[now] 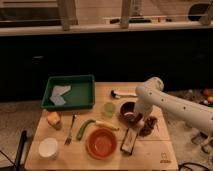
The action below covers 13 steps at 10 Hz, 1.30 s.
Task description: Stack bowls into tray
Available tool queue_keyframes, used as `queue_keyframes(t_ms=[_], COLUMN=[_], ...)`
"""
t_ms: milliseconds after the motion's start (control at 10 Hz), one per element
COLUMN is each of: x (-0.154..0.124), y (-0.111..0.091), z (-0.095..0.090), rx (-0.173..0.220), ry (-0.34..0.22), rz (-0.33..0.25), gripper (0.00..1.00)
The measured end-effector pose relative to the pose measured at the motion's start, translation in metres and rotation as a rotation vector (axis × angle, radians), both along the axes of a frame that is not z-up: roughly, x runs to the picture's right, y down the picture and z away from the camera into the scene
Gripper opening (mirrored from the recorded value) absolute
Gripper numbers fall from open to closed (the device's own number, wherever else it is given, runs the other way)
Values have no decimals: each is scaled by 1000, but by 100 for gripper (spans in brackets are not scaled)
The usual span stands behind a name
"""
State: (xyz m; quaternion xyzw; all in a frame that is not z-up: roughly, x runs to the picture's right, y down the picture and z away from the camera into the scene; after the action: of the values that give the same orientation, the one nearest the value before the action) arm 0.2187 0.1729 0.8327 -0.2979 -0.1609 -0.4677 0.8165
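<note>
The dark green tray [50, 93] stands at the table's back left with a pale sheet of paper [61, 93] in it. The small dark brown bowl [127, 111] sits right of centre. The wider orange-red bowl [101, 143] sits at the front centre. My white arm comes in from the right and bends down, and the gripper [136, 117] is at the right rim of the brown bowl, partly covering it. I cannot tell whether it touches the bowl.
A pale green cup [108, 109] stands left of the brown bowl. A banana [107, 125], a green vegetable [84, 129], a fork [70, 130], an orange fruit [53, 119], a white cup [48, 147], a dark bar [129, 141] and a utensil [120, 93] lie around.
</note>
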Motion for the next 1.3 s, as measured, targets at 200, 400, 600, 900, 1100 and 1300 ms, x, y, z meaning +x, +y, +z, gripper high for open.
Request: queue_keyframes(t_ms=[200, 400, 600, 900, 1100, 1300], x=[2, 1, 1, 2, 3, 18], y=[4, 5, 6, 6, 4, -3], z=[7, 13, 16, 16, 16, 6], rx=[-25, -37, -44, -45, -31, 6], ry=[6, 6, 6, 5, -1, -5], rz=[21, 32, 40, 40, 54, 90], gripper=[5, 0, 0, 0, 0, 0])
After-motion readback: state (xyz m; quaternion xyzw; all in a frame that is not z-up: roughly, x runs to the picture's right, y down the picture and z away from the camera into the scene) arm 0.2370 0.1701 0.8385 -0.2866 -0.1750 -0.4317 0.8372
